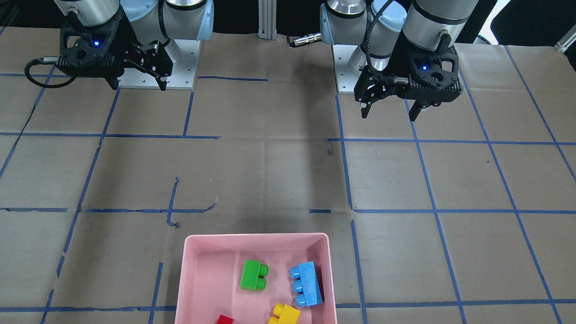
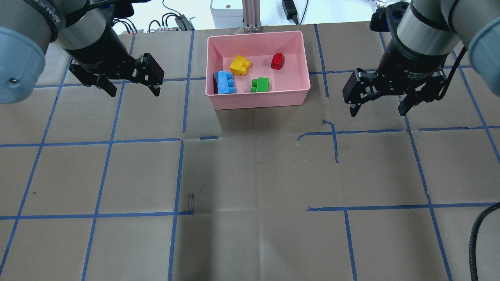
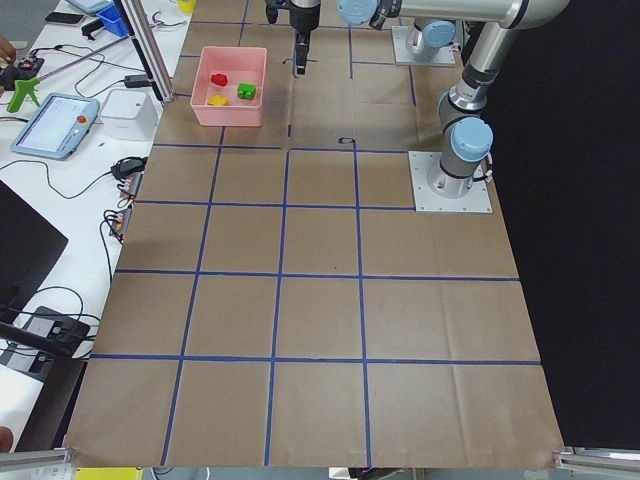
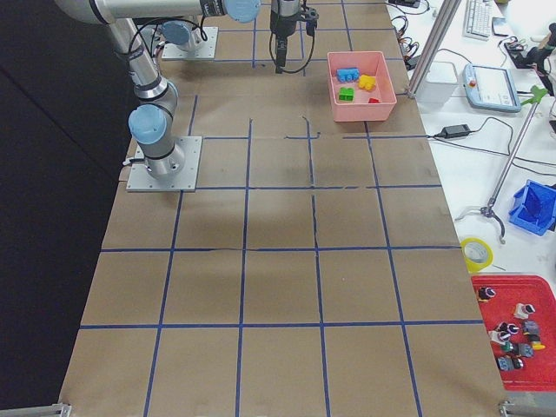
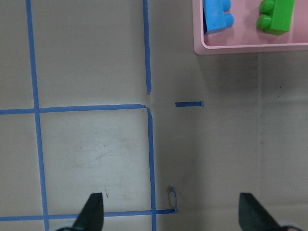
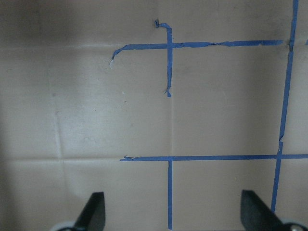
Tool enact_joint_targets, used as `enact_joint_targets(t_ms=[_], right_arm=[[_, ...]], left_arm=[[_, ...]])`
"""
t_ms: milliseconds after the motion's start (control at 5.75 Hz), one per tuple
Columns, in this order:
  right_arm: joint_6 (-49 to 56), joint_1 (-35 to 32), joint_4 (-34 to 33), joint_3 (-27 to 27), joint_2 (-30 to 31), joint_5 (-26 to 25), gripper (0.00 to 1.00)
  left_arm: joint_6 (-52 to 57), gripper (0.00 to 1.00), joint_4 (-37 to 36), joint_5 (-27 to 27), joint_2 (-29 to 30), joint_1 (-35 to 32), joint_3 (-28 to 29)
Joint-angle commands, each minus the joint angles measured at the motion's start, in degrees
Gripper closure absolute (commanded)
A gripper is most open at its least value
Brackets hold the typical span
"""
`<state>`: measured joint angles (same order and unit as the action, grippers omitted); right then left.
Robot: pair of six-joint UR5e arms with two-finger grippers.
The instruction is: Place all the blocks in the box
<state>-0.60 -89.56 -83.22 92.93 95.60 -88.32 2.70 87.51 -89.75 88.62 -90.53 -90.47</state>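
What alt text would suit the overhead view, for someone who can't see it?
A pink box holds all four blocks: the yellow block, red block, light-blue block and green block. The left gripper and right gripper hover open and empty on either side.

Brown paper covers the tabletop (image 2: pixel 250 175), marked into squares by blue tape (image 2: pixel 111 140), torn in places. An aluminium post (image 2: pixel 250 15) stands at the far edge. On the side bench sit a tablet (image 3: pixel 55 125), a white box (image 3: pixel 128 113), a keyboard (image 4: pixel 479 17), a blue bin (image 4: pixel 534 206), a yellow tape roll (image 4: pixel 475 254) and a red tray (image 4: pixel 512 334) holding small parts.
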Motion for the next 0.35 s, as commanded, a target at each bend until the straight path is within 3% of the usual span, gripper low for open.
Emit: enact_joint_targets(t_ms=[0,174], right_arm=[[0.0,0.0,-0.1,0.1,-0.2,0.0,0.0],[0.0,0.0,-0.2,0.1,-0.4,0.0,0.0]], left_arm=[[0.6,0.01,0.0,-0.2,0.0,-0.1,-0.1],[0.6,0.01,-0.1,-0.1,0.0,-0.1,-0.1]])
